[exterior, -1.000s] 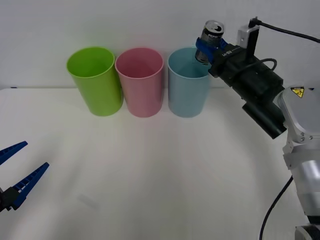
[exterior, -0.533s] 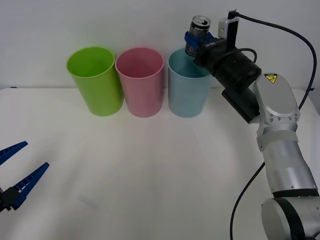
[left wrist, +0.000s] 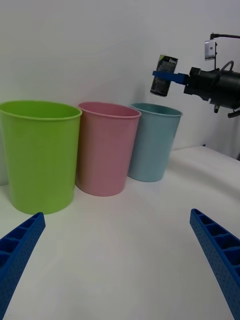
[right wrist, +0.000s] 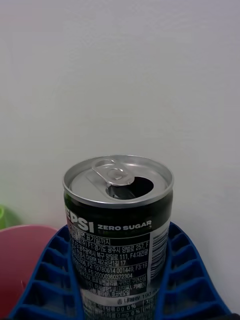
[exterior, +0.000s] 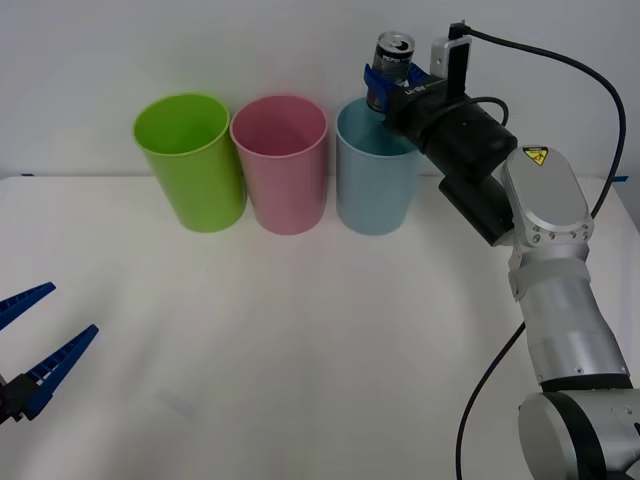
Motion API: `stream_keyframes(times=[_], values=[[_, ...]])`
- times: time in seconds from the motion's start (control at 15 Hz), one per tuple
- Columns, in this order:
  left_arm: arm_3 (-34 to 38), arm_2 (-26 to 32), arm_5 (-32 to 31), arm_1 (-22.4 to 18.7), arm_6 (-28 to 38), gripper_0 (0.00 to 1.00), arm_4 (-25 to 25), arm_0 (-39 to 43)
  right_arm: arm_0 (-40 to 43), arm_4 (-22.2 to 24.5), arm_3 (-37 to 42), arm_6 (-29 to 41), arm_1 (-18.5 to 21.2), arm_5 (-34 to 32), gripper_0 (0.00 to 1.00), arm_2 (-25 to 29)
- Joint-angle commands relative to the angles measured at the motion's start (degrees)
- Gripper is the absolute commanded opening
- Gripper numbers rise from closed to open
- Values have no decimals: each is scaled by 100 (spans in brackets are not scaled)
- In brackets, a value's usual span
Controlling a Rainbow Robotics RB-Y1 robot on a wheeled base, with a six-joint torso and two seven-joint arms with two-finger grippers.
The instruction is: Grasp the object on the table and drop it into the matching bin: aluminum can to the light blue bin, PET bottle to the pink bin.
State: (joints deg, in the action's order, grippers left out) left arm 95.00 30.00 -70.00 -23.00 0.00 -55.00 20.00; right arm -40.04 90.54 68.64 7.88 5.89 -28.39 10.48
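Right tool [exterior: 385,84] opening on aluminum can [exterior: 392,62], above light blue bin [exterior: 375,180]

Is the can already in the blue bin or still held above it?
Still held, upright: the right gripper is starting to release the can just over the blue bin, near its far rim.

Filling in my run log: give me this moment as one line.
right tool: opening on aluminum can, above light blue bin rim | left tool: open, idle, low over table | drop: not yet
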Motion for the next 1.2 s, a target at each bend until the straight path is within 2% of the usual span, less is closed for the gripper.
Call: stream_keyframes(times=[0.07, 0.27, 0.4, 0.67, 0.87, 1.2], values=[[0, 0, 0, 0, 0, 100, 0, 0, 14, -1, 0, -41, 0, -35, 100, 25], [0, 0, 0, 0, 0, 100, 0, 0, 76, -45, 26, -67, 9, -184, 100, 86], [0, 0, 0, 0, 0, 100, 0, 0, 322, -45, 334, -76, 26, -290, 100, 104], [0, 0, 0, 0, 0, 100, 0, 0, 753, -300, 730, -67, 281, -791, 100, 104], [0, 0, 0, 0, 0, 100, 0, 0, 1236, -748, 1125, -67, 677, -940, 100, -142], [0, 0, 0, 0, 0, 100, 0, 0, 2352, -1812, 1995, -76, 1644, -817, 100, -705]])
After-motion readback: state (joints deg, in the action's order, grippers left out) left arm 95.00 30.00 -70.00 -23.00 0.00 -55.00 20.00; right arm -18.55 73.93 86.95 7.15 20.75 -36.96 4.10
